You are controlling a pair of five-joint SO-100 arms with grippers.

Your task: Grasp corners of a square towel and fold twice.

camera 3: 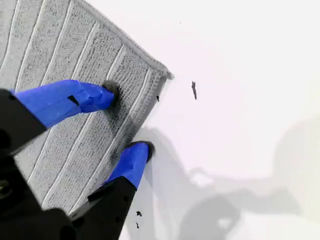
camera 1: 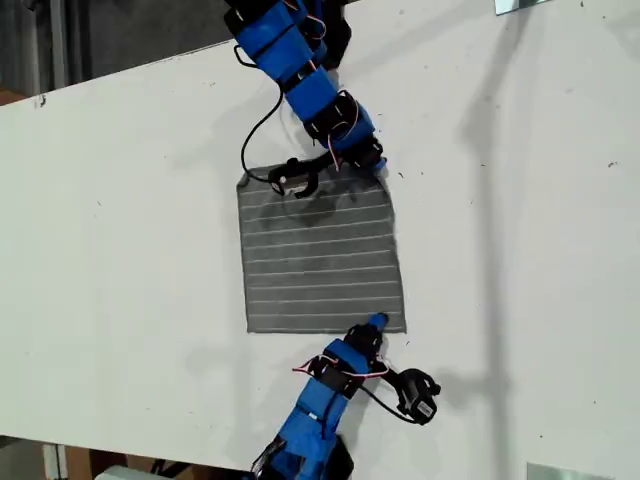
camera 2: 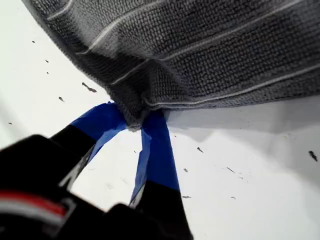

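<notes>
The dark grey striped towel (camera 1: pixel 320 260) lies spread flat on the white table (camera 1: pixel 130 250). My first gripper (camera 1: pixel 377 322) (camera 2: pixel 135 120) comes in from the exterior view's top. It is shut on the towel's (camera 2: pixel 200 45) far edge beside its top-right corner, and the cloth bunches between the blue fingers (camera 2: pixel 156 145). My second gripper (camera 1: pixel 379 166) (camera 3: pixel 129 119) reaches from the exterior view's bottom and is open. One finger (camera 3: pixel 95 95) rests on the towel (camera 3: pixel 60 60) and the other sits at its edge, just short of the corner (camera 3: pixel 165 75).
The table's far edge (camera 1: pixel 120 72) runs diagonally across the exterior view's top left, with dark floor beyond. A black cable (camera 1: pixel 255 135) loops beside the first arm. Metal pieces show at the exterior view's top right (camera 1: pixel 520 4) and bottom right (camera 1: pixel 560 471).
</notes>
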